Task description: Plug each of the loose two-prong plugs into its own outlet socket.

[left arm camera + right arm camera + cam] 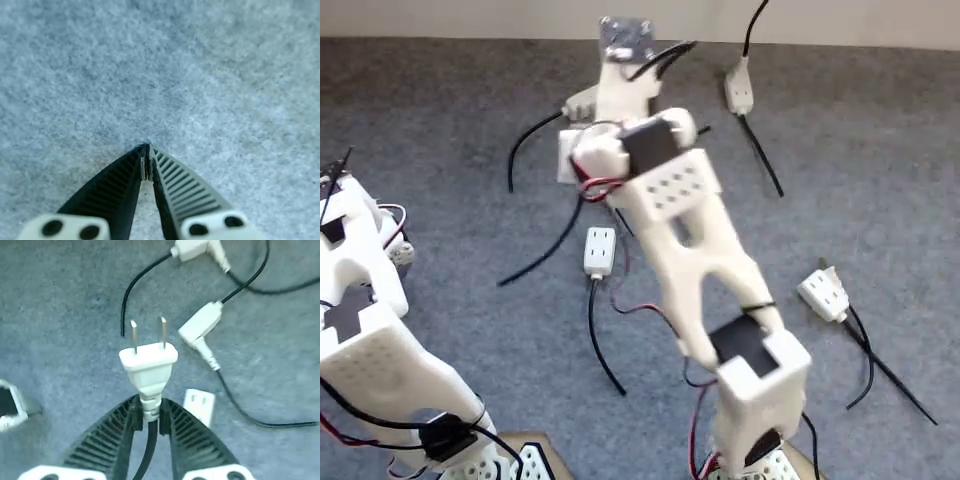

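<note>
While my right arm (690, 250) stretches from the near edge toward the far middle of the desk (880, 160), I see the right claw (148, 407) clamped on the neck of a white two-prong plug (148, 362). It grips right where the black cord leaves the body, with both prongs bare and pointing away from the claw. A small white socket block (200, 406) lies on the grey surface just beside one finger. Farther off lie a second white plug (201, 325) on a black cord and, beyond it, a third white piece (192, 247). From above I count an outlet socket (599, 250) just left of the arm, another (738, 88) at the far right and one more (823, 292) at the near right, each with a black cord. My left arm (370, 330) sits at the near left; the left claw (146, 152) is pressed together, tips touching, above grey desk.
</note>
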